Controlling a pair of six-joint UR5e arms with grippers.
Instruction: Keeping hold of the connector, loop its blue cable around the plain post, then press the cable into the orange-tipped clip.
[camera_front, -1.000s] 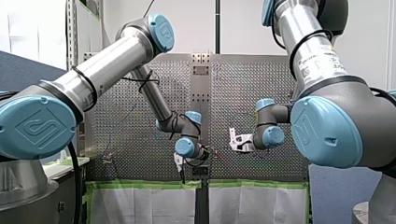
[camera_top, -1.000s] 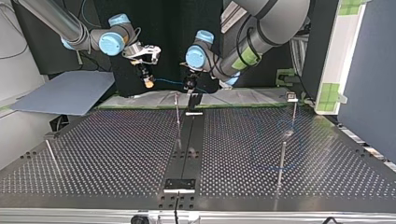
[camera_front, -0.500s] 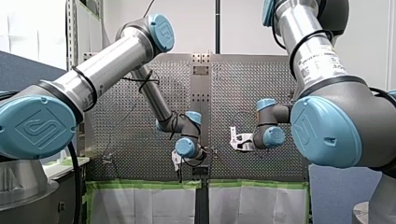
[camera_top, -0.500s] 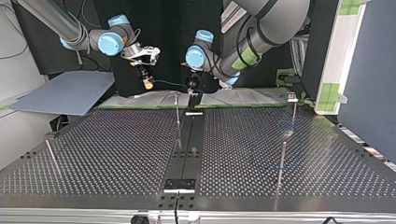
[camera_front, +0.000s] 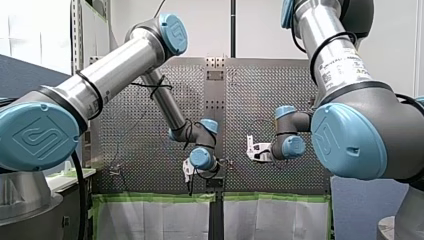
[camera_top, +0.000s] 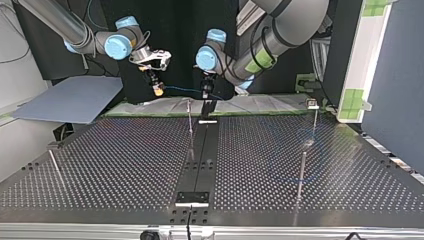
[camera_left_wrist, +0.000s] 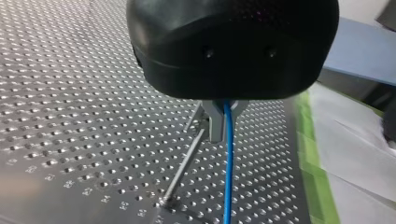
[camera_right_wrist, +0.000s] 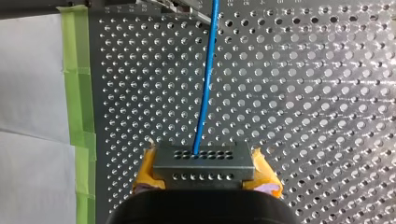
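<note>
Sitting clamped between the yellow pads (camera_right_wrist: 148, 173) of my right gripper (camera_right_wrist: 203, 172), the connector (camera_right_wrist: 201, 162) hangs above the table (camera_top: 125, 160), left of the plain post (camera_top: 190, 122) in the top view. Its blue cable (camera_top: 180, 89) runs across to my left gripper (camera_top: 205, 93), just beyond that post, whose metal fingers (camera_left_wrist: 215, 122) are closed narrowly on it.

The perforated table (camera_right_wrist: 303, 93) is bare metal with a soft sheen, and the green tape (camera_right_wrist: 79, 93) along its edge looks matt. Above the table, the blue cable (camera_right_wrist: 206, 84) has a smooth sheath, probably plastic. The connector (camera_right_wrist: 203, 162) is matt grey. The post (camera_left_wrist: 184, 165) on the table is bright metal.
</note>
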